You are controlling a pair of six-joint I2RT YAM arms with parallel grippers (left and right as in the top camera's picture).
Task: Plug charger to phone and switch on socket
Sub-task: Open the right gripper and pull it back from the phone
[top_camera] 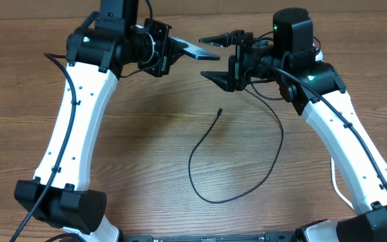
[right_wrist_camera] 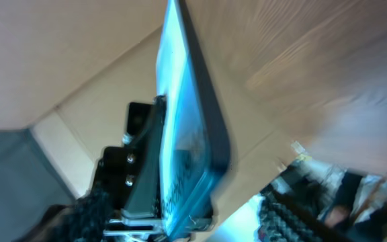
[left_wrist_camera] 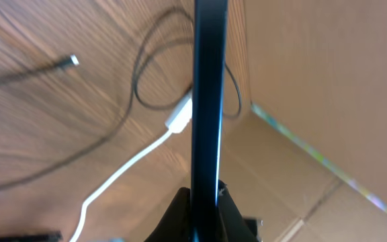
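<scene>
Your left gripper is clenched on one end of the phone and holds it in the air above the table, so most of the phone juts out unsupported toward the other arm. The right gripper has its jaws spread wide and grasps nothing, with the phone's free end just at or between them. That leaves one narrow pinch carrying the whole phone. The left wrist view shows the phone edge-on between the fingers, so any knock from the right arm could twist it in the grip or send it down onto the wood. The right fingers stand very close to the phone, so pull them back straight; a sideways sweep would probably catch the phone's end. The charger lies loose on the table in a big loop, its tip pointing up toward the grippers and well below the phone. One run of it passes under the right arm. If that arm drops for the tip, it may snag the loop and drag the tip away. The tip is small and lies flat, so a grab from above could easily slip or pick it up crooked. A crooked tip would not line up with the port, and I cannot make out from here which end of the phone carries that port. The socket shows only partly, behind the phone in the left wrist view, so the switch step has little here to guide it.
</scene>
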